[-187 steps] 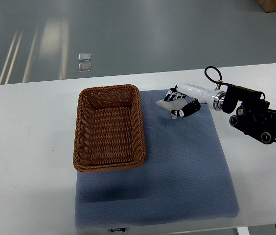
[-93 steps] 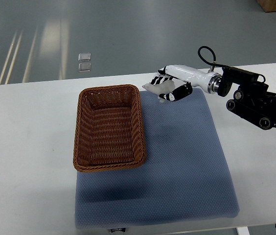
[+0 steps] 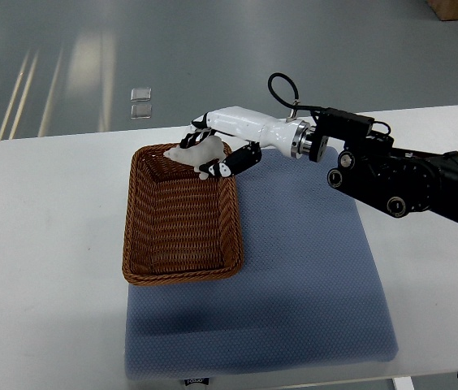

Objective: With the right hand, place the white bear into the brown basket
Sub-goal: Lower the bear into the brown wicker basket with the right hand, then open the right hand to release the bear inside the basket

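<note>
My right hand [image 3: 211,154] is shut on the white bear [image 3: 188,154] and holds it above the far right corner of the brown wicker basket [image 3: 136,244]. The bear is a small white plush, partly covered by my black and white fingers [image 3: 233,162]. The basket is rectangular and has nothing inside. It stands on the left part of the blue mat [image 3: 310,276]. My right arm [image 3: 391,175] reaches in from the right edge. The left arm is out of view.
The white table [image 3: 42,244] carries the mat and basket. Two small clear squares [image 3: 140,101] lie on the grey floor beyond the table's far edge.
My right hand has carried the bear up and to the left, from the mat's far edge to above the basket's far right corner. The arm has stretched further across the table.
</note>
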